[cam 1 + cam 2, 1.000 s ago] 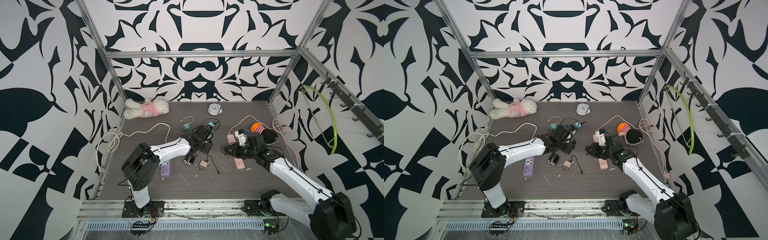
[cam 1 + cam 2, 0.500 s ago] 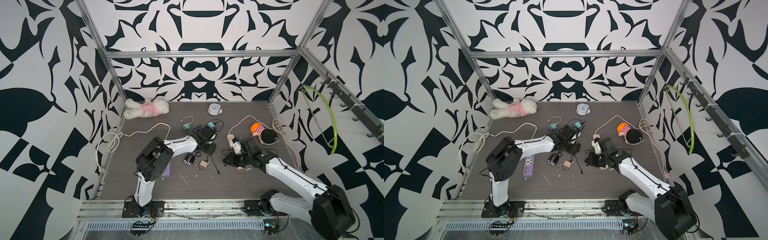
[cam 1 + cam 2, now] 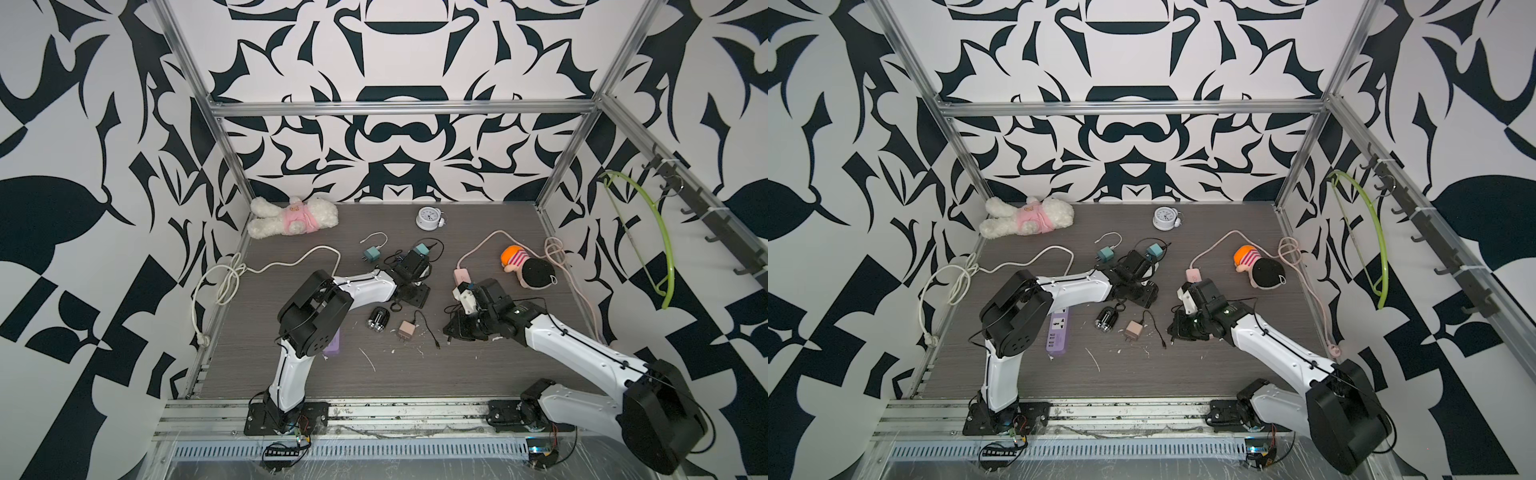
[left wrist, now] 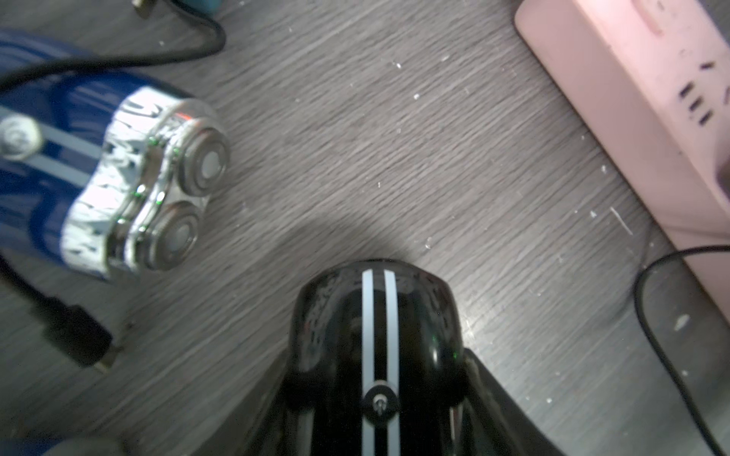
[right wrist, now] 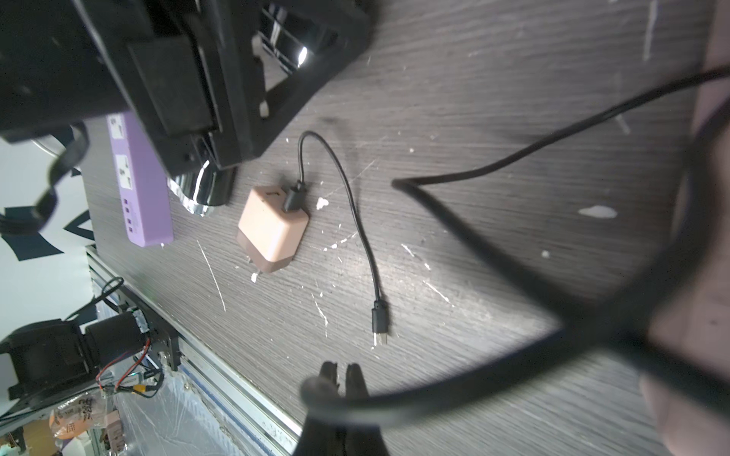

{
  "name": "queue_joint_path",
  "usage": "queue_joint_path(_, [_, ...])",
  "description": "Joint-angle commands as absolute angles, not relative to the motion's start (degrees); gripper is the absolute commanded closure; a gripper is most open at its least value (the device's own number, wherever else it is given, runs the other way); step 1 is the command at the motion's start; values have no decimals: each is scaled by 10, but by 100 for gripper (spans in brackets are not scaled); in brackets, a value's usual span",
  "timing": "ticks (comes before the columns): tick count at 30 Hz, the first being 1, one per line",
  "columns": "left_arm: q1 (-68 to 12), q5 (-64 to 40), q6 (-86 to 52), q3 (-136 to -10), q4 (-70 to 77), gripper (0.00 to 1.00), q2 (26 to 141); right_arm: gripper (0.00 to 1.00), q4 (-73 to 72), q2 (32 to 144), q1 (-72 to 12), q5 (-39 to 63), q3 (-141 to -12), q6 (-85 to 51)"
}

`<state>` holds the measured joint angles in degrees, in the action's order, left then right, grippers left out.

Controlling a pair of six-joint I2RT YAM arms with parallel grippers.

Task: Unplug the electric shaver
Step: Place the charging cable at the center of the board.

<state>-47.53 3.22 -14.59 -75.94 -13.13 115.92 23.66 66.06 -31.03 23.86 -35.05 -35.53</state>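
Shaver (image 4: pixel 375 335) – black, white-striped – mid-table, left of pink strip (image 4: pixel 632 118), lying between left gripper (image 3: pixel 411 291) fingers, likely braced against pull; clamped or let go, cannot tell. Right gripper (image 5: pixel 340 375) clenched, tips seemingly pinching cable (image 5: pixel 414 411), to draw plug out. Shaver's socket end hidden – plug state unclear. Blue shaver (image 4: pixel 59 158) blurred, cut off.

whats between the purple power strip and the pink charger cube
A small black-and-silver shaver lies between the purple power strip and the pink charger, in both top views.
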Motion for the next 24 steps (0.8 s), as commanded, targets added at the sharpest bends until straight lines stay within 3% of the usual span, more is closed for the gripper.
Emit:
queue_joint_path(1, [-472, 47, -156, -757, -134, 25, 1161, 100, 260, 664, -327, 215, -362, -345])
queue_joint_path(6, [-472, 69, -163, -743, -133, 19, 1114, 86, 286, 664, -340, 194, -377, -332])
queue_joint_path(11, [-471, 69, -175, -728, -126, 16, 1062, 51, 338, 651, -341, 135, -406, -311])
queue_joint_path(13, [-471, 67, -180, -719, -119, 16, 1041, 42, 352, 643, -341, 108, -422, -309])
queue_joint_path(18, [-471, 62, -195, -691, -106, 16, 995, 36, 385, 631, -340, 8, -466, -299])
queue_joint_path(20, [-472, 59, -198, -679, -102, 12, 984, 34, 396, 641, -329, -32, -485, -288])
queue_joint_path(24, [-472, 55, -206, -656, -95, 12, 972, 34, 391, 675, -274, -33, -510, -278])
